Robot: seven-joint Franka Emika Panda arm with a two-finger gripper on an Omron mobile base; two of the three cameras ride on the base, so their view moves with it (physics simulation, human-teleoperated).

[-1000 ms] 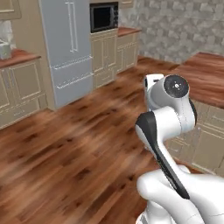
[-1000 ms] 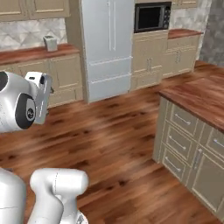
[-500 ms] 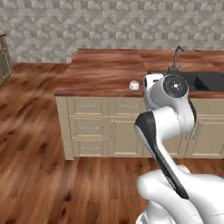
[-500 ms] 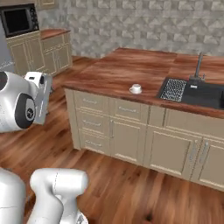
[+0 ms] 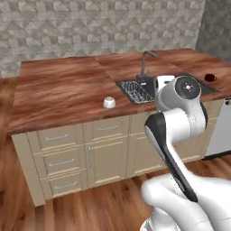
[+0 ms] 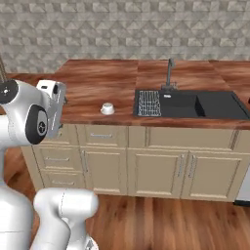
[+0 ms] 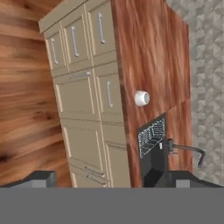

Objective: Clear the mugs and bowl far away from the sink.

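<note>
Gripper: two dark finger tips (image 7: 43,178) at the bottom of the hand view, set wide apart, nothing between them. Held in the air off the cabinet fronts, well short of the countertop.
Arm: white, dark joints, folded up in front of the island; wrist housing level with the counter edge in both base views.
White mug (image 5: 108,102): squat, glossy, on the wooden countertop (image 5: 58,90) close to its front edge, just left of the sink. Also at (image 6: 107,108) and (image 7: 141,98). Handle side too small to tell.
Maroon mug (image 5: 210,77): small dark red shape on the counter beyond the sink's right end, in full view to the right of the robot's wrist.
Bowl: cannot tell where it is.
Sink (image 6: 195,105): black recessed basin, wire grid rack (image 6: 148,103) in its left part, slim grey faucet (image 6: 169,72) rising behind it. Also at (image 5: 135,90).
Cabinets (image 6: 161,163): cream doors and drawers under the counter, all closed.
Wall: grey patterned tile behind the island.
Floor: reddish wood planks.
</note>
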